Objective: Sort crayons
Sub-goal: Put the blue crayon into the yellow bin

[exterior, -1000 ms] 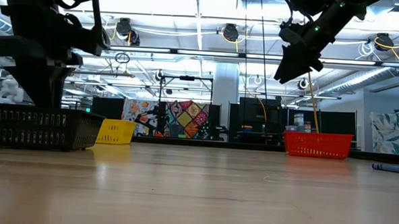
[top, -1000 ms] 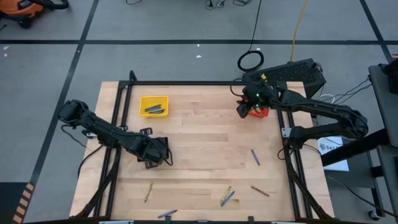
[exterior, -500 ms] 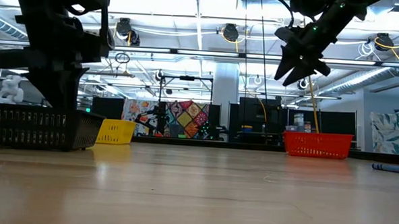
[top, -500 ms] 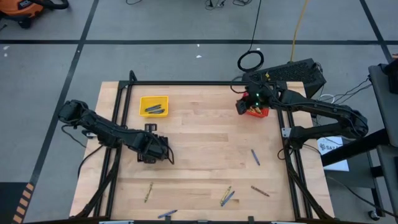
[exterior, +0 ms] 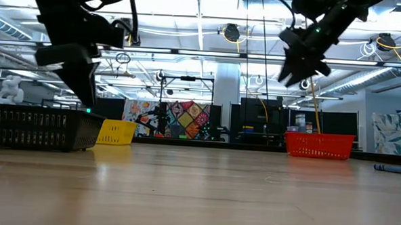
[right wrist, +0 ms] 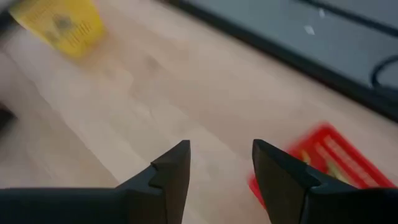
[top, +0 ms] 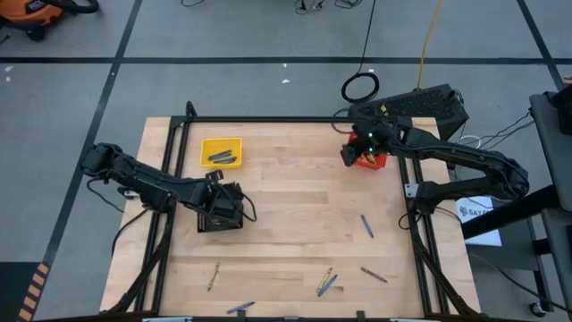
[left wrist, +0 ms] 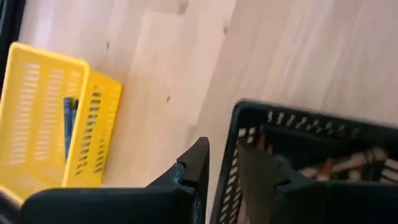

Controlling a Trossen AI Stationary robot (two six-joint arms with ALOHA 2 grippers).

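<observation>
1. My left gripper [left wrist: 217, 168] hangs over the far wall of the black basket [top: 221, 217], fingers spread with nothing between them, one finger outside the mesh and one inside.
2. Tan crayons in the black basket [left wrist: 336, 163] lie at its bottom; the basket sits left of the table's middle, with bare wood on every side but mine.
3. The yellow basket [top: 221, 151] stands near the far left corner, close to the black frame rail [top: 172, 152]; dark crayons in it [top: 223, 158] lie along its floor.
4. My right gripper [right wrist: 219, 163] hovers above the red basket [top: 368, 161], fingers apart and empty. That basket is tucked against the far right edge.
5. The loose crayons lie toward the near edge: a blue one [top: 366, 225] at the right, a brown one [top: 374, 274] below it, a yellow and blue pair [top: 325, 282], a yellow-green one [top: 214, 275], and a blue one [top: 239, 308] right at the rim.
6. The middle of the table [top: 295, 192] is wide open wood.
</observation>
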